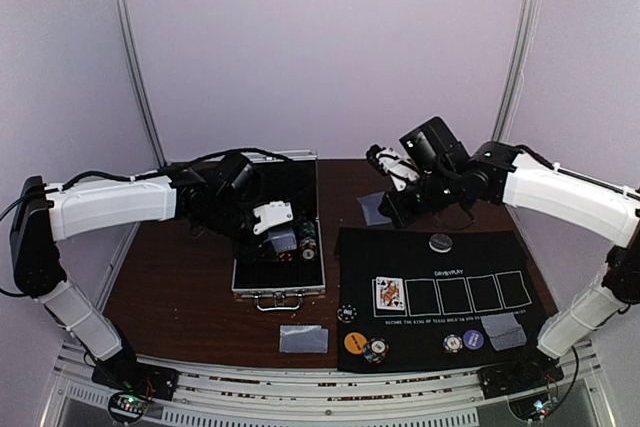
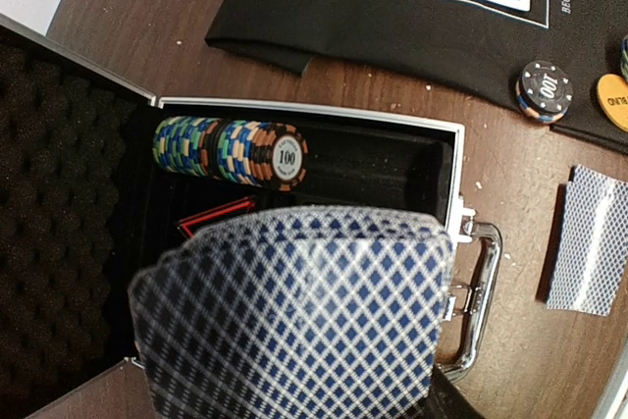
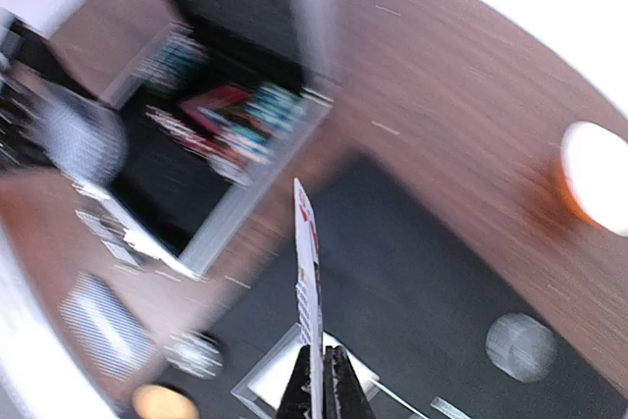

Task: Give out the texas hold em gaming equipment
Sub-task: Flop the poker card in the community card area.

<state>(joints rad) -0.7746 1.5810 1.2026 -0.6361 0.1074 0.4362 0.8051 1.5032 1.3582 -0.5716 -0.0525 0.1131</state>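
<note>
My left gripper [image 1: 279, 231] hangs over the open silver case [image 1: 246, 277], shut on a fanned deck of blue-checked cards [image 2: 294, 321] that hides its fingers. A row of striped chips [image 2: 231, 149] lies inside the case. My right gripper [image 3: 319, 385] is raised above the far edge of the black mat [image 1: 440, 272], shut on a single card [image 3: 308, 282] seen edge-on. A queen card [image 1: 388, 294] lies face up in the mat's first slot. Chip stacks [image 1: 376, 350], an orange disc [image 1: 355, 342] and a purple disc [image 1: 474, 339] sit along the mat's near edge.
Face-down card pairs lie at the front left [image 1: 303, 339] and the front right [image 1: 505, 332]. A grey disc [image 1: 441, 242] sits at the mat's far edge. A white-and-orange bowl [image 3: 597, 176] shows in the right wrist view. The case's handle [image 2: 481, 291] faces the near edge.
</note>
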